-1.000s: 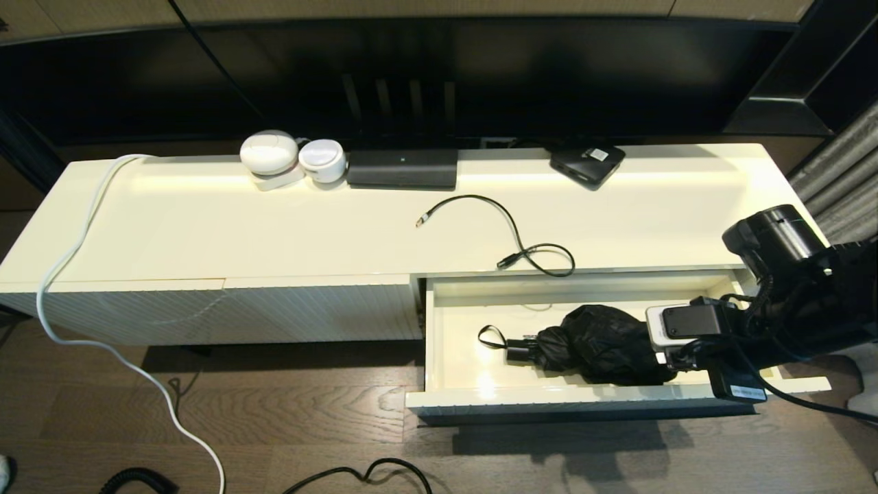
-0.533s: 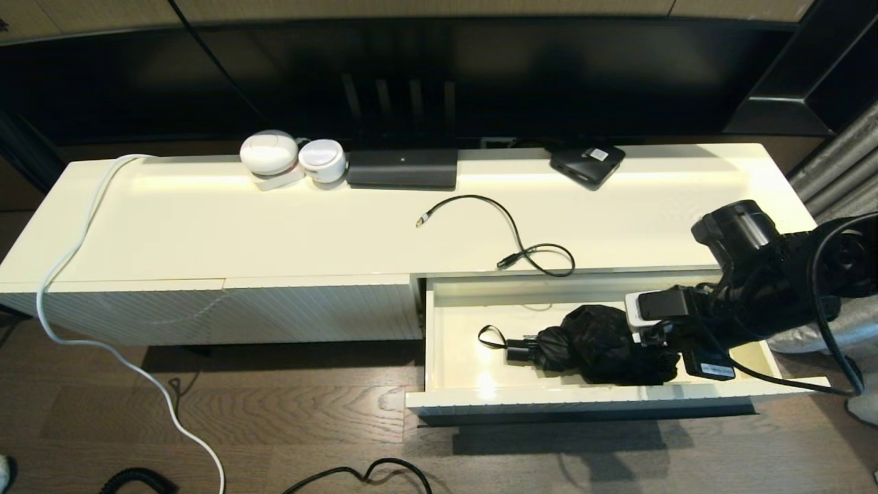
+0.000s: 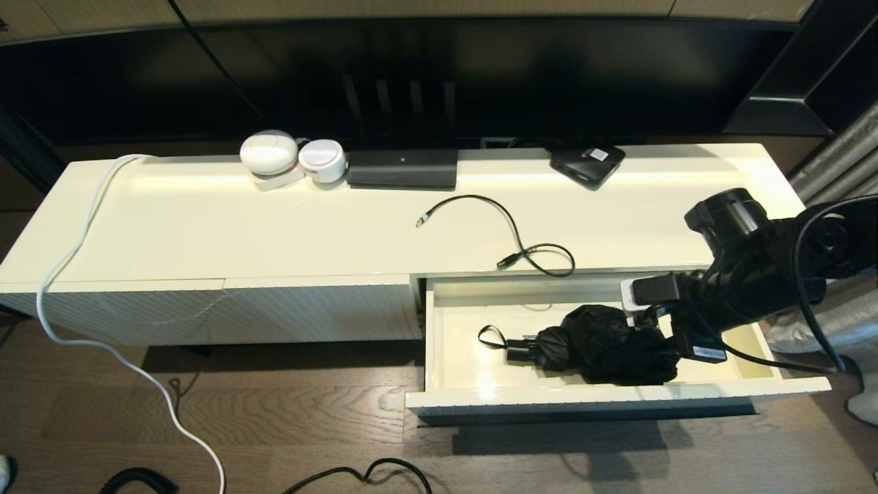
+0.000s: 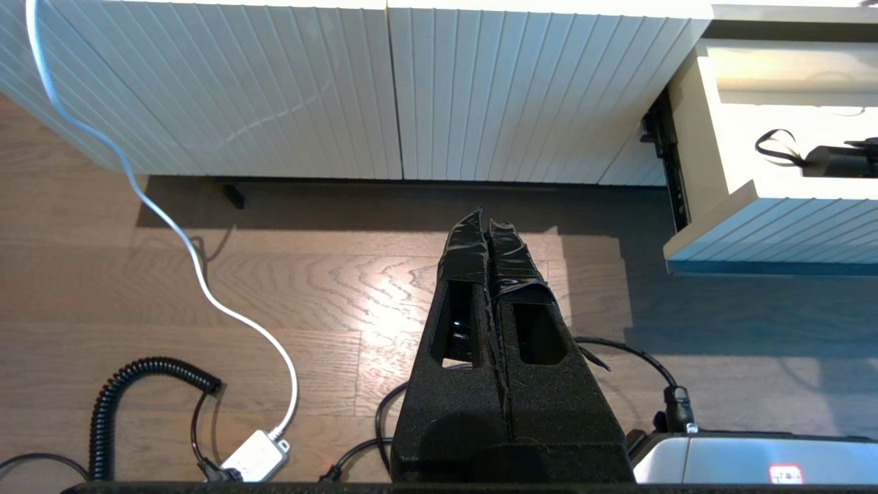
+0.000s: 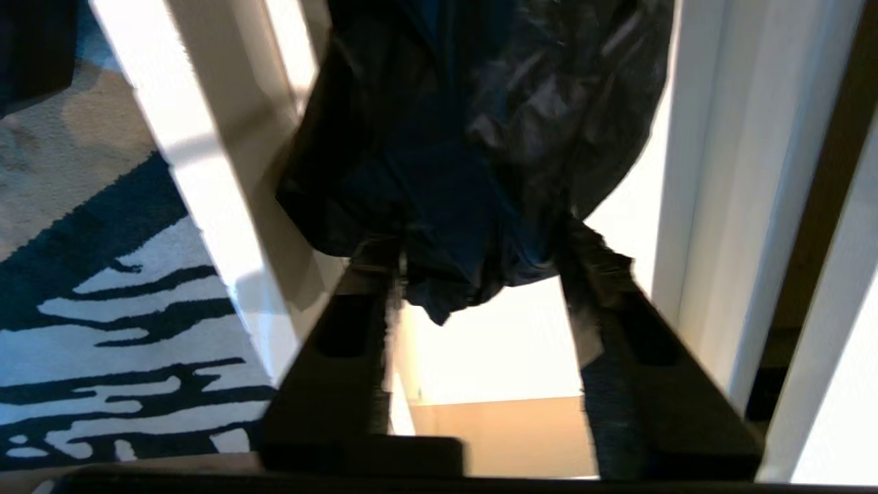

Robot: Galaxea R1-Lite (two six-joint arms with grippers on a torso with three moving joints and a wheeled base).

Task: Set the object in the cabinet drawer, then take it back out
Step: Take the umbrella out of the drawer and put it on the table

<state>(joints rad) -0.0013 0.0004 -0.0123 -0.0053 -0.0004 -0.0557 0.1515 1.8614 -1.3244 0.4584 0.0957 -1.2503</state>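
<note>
A folded black fabric umbrella (image 3: 603, 343) with a short handle and wrist loop lies inside the pulled-out cream-white cabinet drawer (image 3: 590, 394), around its middle. My right gripper (image 5: 480, 274) reaches into the drawer from the right, its black fingers (image 5: 597, 274) spread on either side of the umbrella's bunched end. My left gripper (image 4: 488, 230) hangs parked above the brown wooden floor (image 4: 274, 274), jaws pressed together, near the ribbed white cabinet front (image 4: 343, 89).
</note>
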